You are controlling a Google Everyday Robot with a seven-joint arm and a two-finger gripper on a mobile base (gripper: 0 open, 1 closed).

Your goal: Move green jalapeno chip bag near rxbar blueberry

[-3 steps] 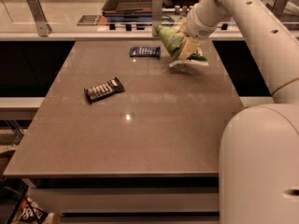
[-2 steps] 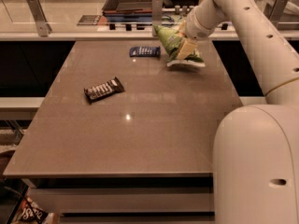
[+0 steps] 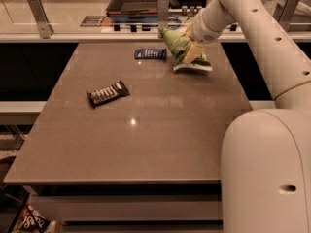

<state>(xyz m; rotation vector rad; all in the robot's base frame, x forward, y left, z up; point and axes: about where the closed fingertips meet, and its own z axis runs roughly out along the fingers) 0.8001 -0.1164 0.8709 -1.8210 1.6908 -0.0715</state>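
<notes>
Spanning nearly the whole view, the smooth grey-brown stone worktop (image 3: 146, 144) carries everything, and the claw works at its far edge, toward the right corner. The robot's thick white arm (image 3: 252, 28) reaches in from the right and ends in the claw (image 3: 193, 51), which is opening to let go of the crinkled light-green jalapeno chip bag (image 3: 179, 45). One tan finger lies across the bag's front face. The bag is tilted at the opening claw, its long axis running from a peak up and left of the claw down to a white edge just below it. I cannot tell whether that edge touches the worktop.

Well left of the claw and nearer the camera lies a black wrapped bar with white print (image 3: 108, 92), which is no part of the job. Just left of the claw, a short gap from the bag's lower half, lies the small flat dark-blue rxbar blueberry (image 3: 150, 54), its long axis running left to right. The move therefore turns on a short leftward carry at most. The bag already looks near the bar, so letting go of it may be all that remains.
</notes>
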